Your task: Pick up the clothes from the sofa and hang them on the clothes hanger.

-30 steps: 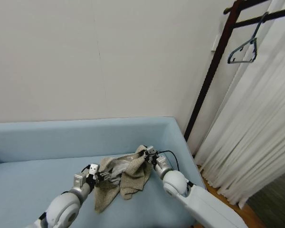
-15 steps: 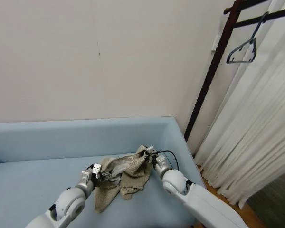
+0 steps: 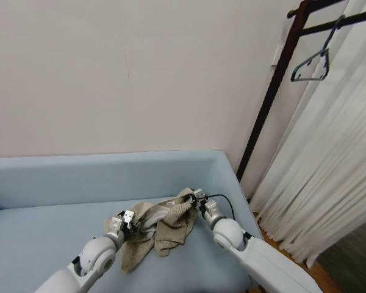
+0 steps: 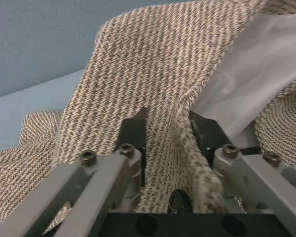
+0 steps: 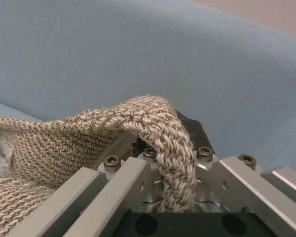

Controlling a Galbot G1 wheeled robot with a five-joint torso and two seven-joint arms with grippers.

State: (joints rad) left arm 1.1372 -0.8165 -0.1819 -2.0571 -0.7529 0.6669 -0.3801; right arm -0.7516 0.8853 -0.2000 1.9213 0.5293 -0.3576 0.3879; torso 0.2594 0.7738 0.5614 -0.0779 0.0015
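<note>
Knit (image 3: 165, 227) on sofa (image 3: 61, 177), rack (image 3: 269, 97) w/ hanger (image 3: 312, 65)

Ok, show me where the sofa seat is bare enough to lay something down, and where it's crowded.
Bare seat lies on the robot's left, bordered by the backrest and the knitted garment. Crowded: the right end by the armrest, where the left gripper is closing on the garment and the right gripper clamps it.

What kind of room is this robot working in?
Likely a living room or bedroom: a blue sofa with a knitted garment held by the right gripper, a clothes rack with a hanger, and white curtains.
</note>
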